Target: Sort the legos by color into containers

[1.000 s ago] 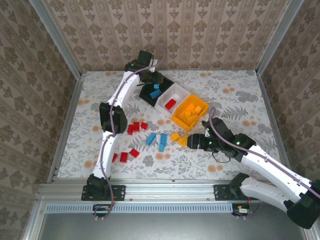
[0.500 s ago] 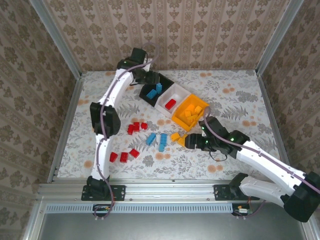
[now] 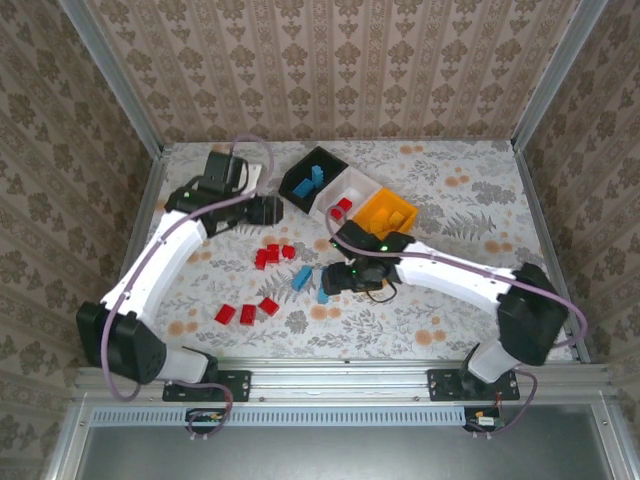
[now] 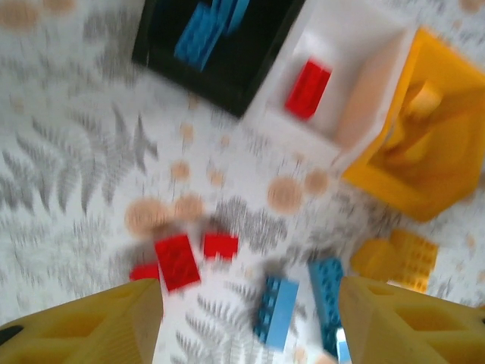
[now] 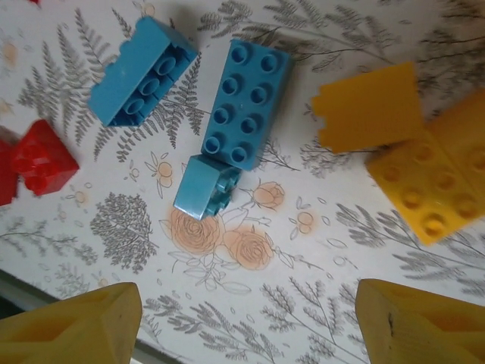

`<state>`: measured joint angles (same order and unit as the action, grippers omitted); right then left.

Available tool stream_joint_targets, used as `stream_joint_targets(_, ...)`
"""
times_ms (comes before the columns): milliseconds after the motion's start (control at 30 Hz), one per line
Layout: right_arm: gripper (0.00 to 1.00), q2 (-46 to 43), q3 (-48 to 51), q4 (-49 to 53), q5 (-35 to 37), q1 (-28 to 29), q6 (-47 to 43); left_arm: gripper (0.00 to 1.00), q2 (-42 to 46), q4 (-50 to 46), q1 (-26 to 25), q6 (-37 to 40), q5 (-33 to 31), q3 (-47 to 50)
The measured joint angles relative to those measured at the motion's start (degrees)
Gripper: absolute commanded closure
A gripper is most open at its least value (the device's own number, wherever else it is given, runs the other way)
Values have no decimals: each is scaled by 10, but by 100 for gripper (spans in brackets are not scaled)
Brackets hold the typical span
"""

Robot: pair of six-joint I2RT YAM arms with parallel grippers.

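The left gripper (image 3: 266,208) was wide and held nothing, just left of the black bin (image 3: 328,160). The right gripper (image 5: 246,326) was wide too, empty, over the blue legos (image 5: 246,102). The red legos (image 3: 272,254) lay left of them. The white bin (image 3: 365,181) held one red lego.

Counter (image 3: 470,190): floral-patterned surface. Upper centre, a diagonal row, touching: black bin (image 3: 335,160), white bin (image 3: 368,181), orange bin (image 3: 410,215). Loose on it: red legos (image 3: 272,254) centre-left and lower left, blue legos (image 3: 302,278) at centre, orange legos (image 5: 371,106) just beside them.
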<state>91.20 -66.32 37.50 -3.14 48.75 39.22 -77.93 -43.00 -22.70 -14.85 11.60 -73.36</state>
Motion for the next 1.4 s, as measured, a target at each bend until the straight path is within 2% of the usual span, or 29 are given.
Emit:
stream_joint_targets(167, 31, 83, -52, -1, 0, 17, -5, 35, 74, -2, -1, -23, -3, 116)
stream_joint_targets(300, 31, 130, -88, 0, 0, 30, -5, 34, 123, -3, -1, -34, -6, 155)
stream_joint_targets(500, 31, 169, -111, 5, 10, 34, -5, 33, 145, -2, -1, -36, -10, 167)
stream_joint_targets(833, 46, 203, -136, 20, 28, 34, -15, 32, 170, -2, -1, -36, -11, 189)
stream_joint_targets(1100, 51, 209, -140, 23, 31, 34, -16, 31, 174, -2, 0, -36, -11, 198)
stream_joint_targets(1400, 48, 209, -138, 26, 40, 33, -17, 31, 178, -2, 0, -36, -11, 198)
